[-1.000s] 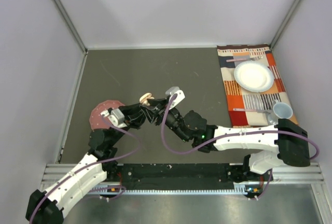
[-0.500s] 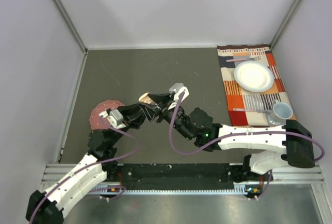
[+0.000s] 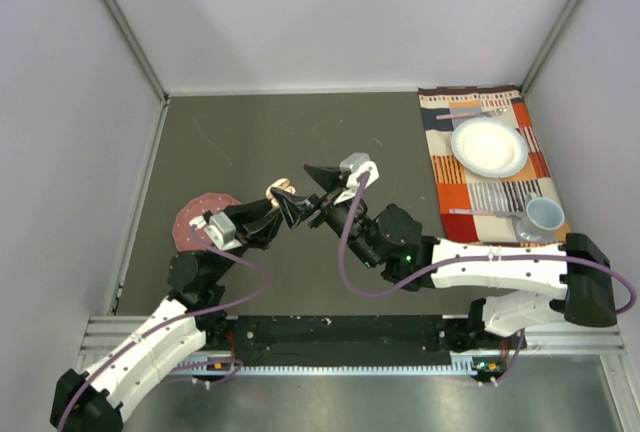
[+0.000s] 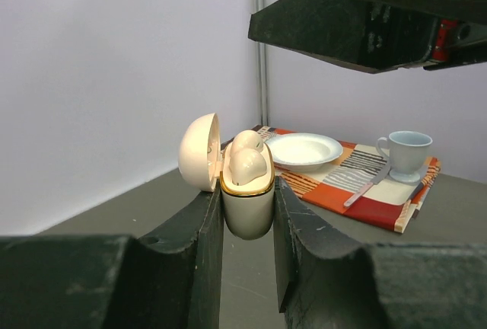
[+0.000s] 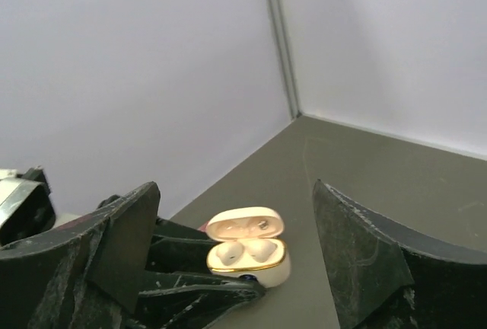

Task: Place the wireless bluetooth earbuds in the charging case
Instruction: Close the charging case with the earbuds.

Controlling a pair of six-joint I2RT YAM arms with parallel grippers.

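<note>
Lab cell, plain walls [image 3: 350, 22], aluminium framing [image 3: 122, 27]

Both arms share one build. The left arm [image 3: 150, 344] and right arm [image 3: 495, 267] have white link shells, the left one showing a row of small dark holes, joined by bulky matte black joint housings [image 3: 583, 290]. A thin purple cable [image 3: 343, 242] loops loose along each forearm to a small white camera block [image 3: 358, 166] at the wrist. A green light [image 3: 407, 257] glows on one of the right arm's black joints. The left fingers [image 4: 186, 268] and right fingers [image 5: 84, 268] are black, wedge-shaped and scuffed with pale scratches.
</note>
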